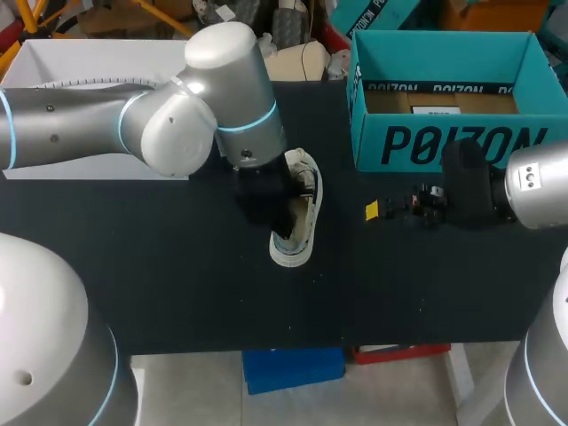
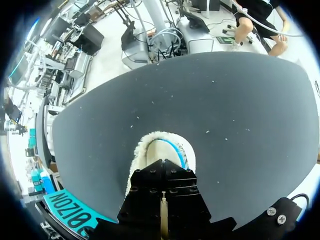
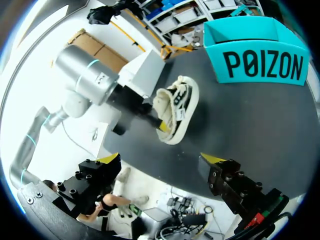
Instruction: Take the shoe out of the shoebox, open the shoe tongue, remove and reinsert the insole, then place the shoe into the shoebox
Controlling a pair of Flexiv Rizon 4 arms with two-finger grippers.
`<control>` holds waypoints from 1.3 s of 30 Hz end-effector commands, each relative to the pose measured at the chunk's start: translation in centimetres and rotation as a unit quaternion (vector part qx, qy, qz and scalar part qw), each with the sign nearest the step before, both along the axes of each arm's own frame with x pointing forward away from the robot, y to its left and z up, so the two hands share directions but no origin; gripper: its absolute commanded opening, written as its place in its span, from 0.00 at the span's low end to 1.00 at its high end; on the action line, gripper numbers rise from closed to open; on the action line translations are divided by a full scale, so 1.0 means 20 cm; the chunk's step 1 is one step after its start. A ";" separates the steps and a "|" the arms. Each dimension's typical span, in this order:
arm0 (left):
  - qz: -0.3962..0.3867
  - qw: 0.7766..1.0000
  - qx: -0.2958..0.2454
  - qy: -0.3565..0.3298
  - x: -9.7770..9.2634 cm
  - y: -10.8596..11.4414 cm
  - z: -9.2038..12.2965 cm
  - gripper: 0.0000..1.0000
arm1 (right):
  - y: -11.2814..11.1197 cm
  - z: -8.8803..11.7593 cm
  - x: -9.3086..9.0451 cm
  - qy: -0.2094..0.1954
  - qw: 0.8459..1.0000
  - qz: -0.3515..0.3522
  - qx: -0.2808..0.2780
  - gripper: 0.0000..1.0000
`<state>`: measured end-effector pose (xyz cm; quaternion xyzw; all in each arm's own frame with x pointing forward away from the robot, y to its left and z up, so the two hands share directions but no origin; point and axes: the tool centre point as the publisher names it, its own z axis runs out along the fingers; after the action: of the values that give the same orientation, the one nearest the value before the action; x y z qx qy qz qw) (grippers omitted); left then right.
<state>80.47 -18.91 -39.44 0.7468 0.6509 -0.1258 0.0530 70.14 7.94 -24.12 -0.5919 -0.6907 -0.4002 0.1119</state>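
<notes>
- While the left arm comes in from the left side, its gripper [image 1: 277, 206] sits right over the shoe [image 1: 299, 222], at the shoe's left side and opening.
- The black gripper body hides its fingers in the head view, but the left wrist view shows them closed together. The right wrist view shows 1 yellow tip against the shoe, and I cannot tell whether the fingers are clamped on it.
- The shoe is cream and white with dark side panels. It is on the black tabletop [image 1: 177, 275] near the middle, outside the shoebox [image 1: 453, 146], with its length running from far to near.
- In the left wrist view, 1 rounded end of the shoe, pale with a blue strip, shows just ahead of the gripper.
- The teal shoebox stands at the far right of the tabletop with its top open. Brown card and a white label show inside, and it is apart from the shoe.
- The right gripper [image 3: 161, 159] hangs over the tabletop to the right of the shoe and near the shoebox's front wall. Its 2 yellow-tipped fingers [image 3: 213, 158] are wide apart with nothing between them.
</notes>
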 end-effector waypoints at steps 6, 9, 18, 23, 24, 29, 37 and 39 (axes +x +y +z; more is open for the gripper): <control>0.008 1.000 0.003 0.012 0.03 -0.02 -0.08 0.00 | 0.00 0.00 0.00 0.001 1.000 0.000 -0.001 1.00; 0.010 1.000 -0.010 -0.002 0.05 -0.02 -0.01 0.00 | 0.00 0.00 0.00 0.001 1.000 0.000 -0.001 1.00; 0.008 0.999 -0.031 -0.041 0.07 0.02 0.21 0.00 | 0.00 0.00 0.00 0.001 1.000 0.000 -0.001 1.00; 0.006 0.999 -0.020 -0.041 0.05 0.06 0.18 0.00 | 0.00 0.00 0.00 0.001 1.000 0.000 -0.001 1.00; 0.007 0.999 -0.018 -0.042 0.05 0.06 0.17 0.00 | 0.00 0.00 0.00 0.001 1.000 0.000 -0.001 1.00; 0.012 0.999 -0.014 -0.047 0.05 0.07 0.13 0.00 | 0.00 0.00 0.00 0.001 1.000 0.000 -0.001 1.00; 0.018 0.999 -0.011 -0.037 0.06 0.06 0.07 0.00 | 0.00 0.00 0.00 0.001 1.000 0.000 -0.001 1.00; 0.018 0.999 -0.010 -0.034 0.05 0.06 0.06 0.00 | 0.00 0.00 0.00 0.001 1.000 0.000 -0.001 1.00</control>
<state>81.38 -17.36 -37.78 0.7377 0.6612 -0.1056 0.0862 70.14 7.94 -24.12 -0.5918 -0.6907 -0.4002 0.1119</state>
